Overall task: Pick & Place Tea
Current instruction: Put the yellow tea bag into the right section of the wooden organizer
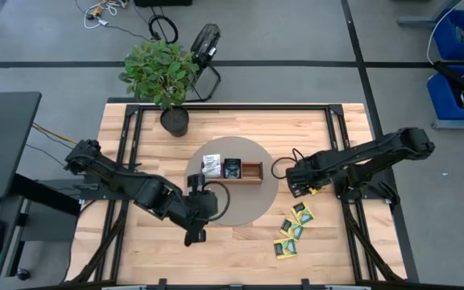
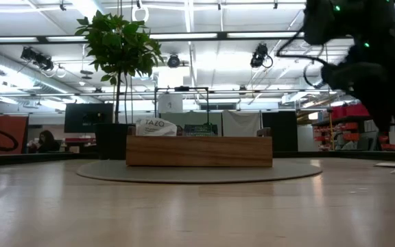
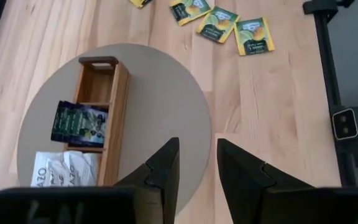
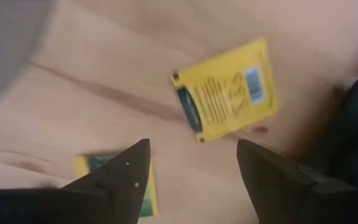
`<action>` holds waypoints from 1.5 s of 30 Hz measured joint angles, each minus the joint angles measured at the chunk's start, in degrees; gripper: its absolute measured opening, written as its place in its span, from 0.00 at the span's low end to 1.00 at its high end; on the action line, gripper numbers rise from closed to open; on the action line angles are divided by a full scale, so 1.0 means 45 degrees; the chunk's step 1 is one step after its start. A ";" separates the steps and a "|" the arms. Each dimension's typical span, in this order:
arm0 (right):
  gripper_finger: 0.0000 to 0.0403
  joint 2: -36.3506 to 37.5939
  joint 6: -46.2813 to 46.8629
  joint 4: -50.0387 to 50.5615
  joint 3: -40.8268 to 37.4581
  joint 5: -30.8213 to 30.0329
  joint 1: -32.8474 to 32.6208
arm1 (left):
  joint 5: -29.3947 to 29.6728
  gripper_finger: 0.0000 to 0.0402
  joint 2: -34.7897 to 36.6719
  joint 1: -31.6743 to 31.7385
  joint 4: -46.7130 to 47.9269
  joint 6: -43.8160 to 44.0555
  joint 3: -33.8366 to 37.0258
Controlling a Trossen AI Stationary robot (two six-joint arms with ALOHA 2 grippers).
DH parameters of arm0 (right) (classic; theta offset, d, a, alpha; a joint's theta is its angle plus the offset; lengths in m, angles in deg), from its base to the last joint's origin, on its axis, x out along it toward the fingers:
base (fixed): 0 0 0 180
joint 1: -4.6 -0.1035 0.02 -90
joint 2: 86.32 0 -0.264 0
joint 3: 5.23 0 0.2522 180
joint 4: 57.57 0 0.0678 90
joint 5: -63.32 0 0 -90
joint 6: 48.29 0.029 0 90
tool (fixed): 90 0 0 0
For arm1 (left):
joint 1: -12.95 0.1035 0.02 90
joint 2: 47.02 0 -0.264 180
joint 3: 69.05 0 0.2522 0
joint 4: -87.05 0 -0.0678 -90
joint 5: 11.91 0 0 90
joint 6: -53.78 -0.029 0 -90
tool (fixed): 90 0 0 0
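Your right gripper (image 4: 191, 158) is hanging over the worktop (image 1: 135, 242) with its jaws wide open, holding nothing. A yellow tea packet (image 4: 227, 91) is lying flat just past them. More tea packets (image 1: 293, 228) are lying nearby. Your left gripper (image 3: 197, 168) is waiting by the wooden tray (image 1: 252, 171), jaws partly open and empty.

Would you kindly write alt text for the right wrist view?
The right gripper hangs open above the wooden table, with a yellow tea packet lying flat just beyond its fingers. A second packet shows partly behind one finger.
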 joint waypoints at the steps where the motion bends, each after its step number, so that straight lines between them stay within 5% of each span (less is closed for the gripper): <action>1: 0.61 0.0091 0.0028 -0.0374 -0.0366 0.0259 -0.0008 | 0.0106 0.28 0.0000 -0.0031 0.0013 0.0126 0.0000; 16: 0.57 0.0502 0.0027 -0.3424 -0.3328 0.0810 -0.0295 | 0.0828 0.28 0.0000 0.0814 -0.1307 0.1262 0.0000; 27: 0.51 0.0544 -0.0526 -0.4319 -0.3843 0.0495 -0.0411 | 0.0824 0.28 0.0005 0.1205 -0.2108 0.1434 0.0000; 45: 0.02 0.0540 -0.0688 -0.5031 -0.4100 0.0432 -0.0402 | 0.0819 0.28 0.0005 0.1297 -0.2286 0.1322 0.0000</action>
